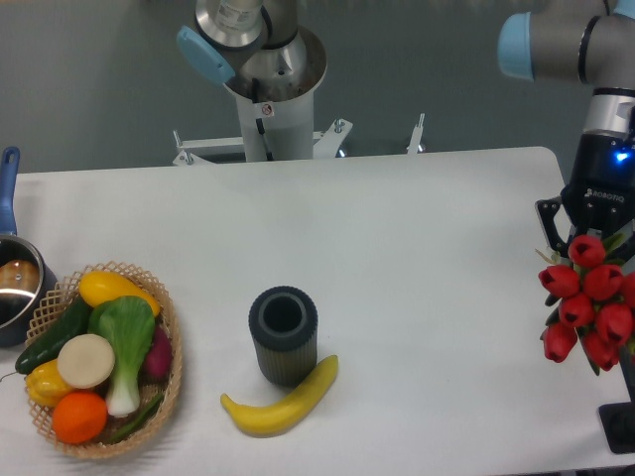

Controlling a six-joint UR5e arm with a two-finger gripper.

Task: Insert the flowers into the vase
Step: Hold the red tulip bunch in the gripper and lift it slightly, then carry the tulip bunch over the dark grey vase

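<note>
Red tulip flowers point(587, 309) are being held by the closed hand point(585, 230) at the worktop's point(417, 248) right edge, well apart from the vase point(283, 335), whose narrow opening is risking snagged leaves or being tipped against the touching banana point(281, 401).

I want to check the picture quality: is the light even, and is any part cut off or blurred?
In the fixed camera view the light is soft and even; the vase and banana cast only faint shadows on the table. The pot shows a little glare. The flowers are cut off at the right edge, hiding the gripper's fingertips.
</note>
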